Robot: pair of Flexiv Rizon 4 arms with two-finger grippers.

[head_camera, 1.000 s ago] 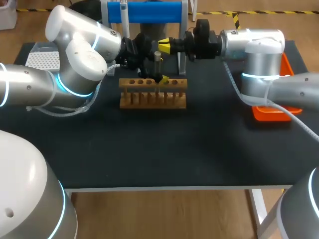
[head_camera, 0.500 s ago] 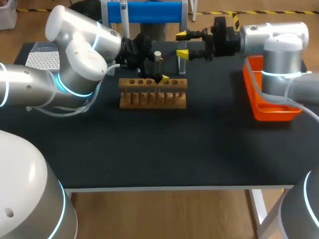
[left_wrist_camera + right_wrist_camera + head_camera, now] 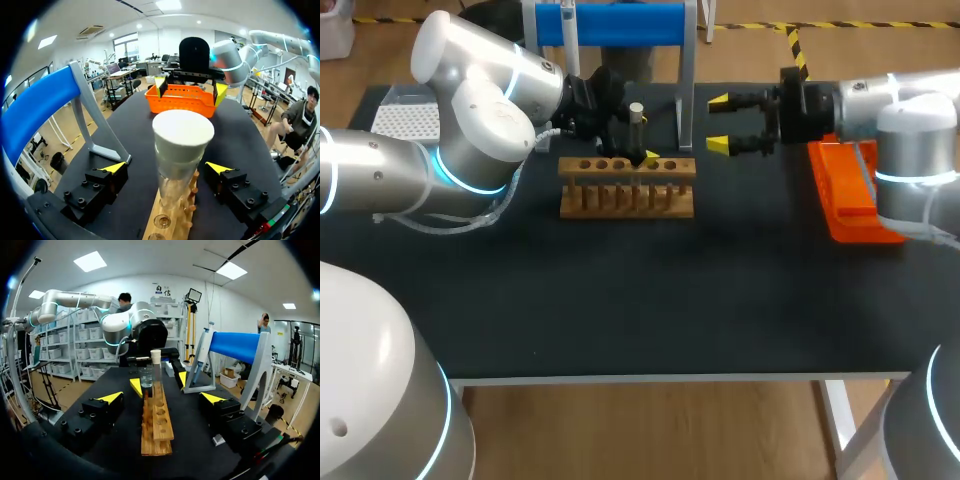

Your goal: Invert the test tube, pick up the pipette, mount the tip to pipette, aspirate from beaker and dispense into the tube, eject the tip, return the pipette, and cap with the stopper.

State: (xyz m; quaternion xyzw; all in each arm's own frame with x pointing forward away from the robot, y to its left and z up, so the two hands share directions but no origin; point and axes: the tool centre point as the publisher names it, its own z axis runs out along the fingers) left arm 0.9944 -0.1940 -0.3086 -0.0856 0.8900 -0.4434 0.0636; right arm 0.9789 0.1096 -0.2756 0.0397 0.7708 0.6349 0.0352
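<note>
Left gripper [image 3: 166, 167]: fingers parted, one yellow tip on each side of the test tube [image 3: 175, 186], a gap showing on both sides, so it grips nothing. Test tube: upright in a hole near the middle of the wooden rack [image 3: 627, 187], a pale stopper [image 3: 636, 108] seated on its mouth (the glass below the stopper looks clear; its contents cannot be made out). Right gripper [image 3: 719, 123]: fingers wide apart and empty, held level above the black table [image 3: 650, 290], to the right of the rack and well apart from the tube, its tips pointing back toward the tube. From the right wrist the rack runs lengthwise ahead, between the open fingers, with the tube near its middle and the left gripper around it. Orange tray [image 3: 845, 195]: on the table's right side, just beside the right arm. Blue-barred stand [image 3: 620, 22]: behind the rack, the pipette [image 3: 567, 30] hanging near its left end. White tip box [image 3: 405, 120]: far left corner, partly behind the left arm.
</note>
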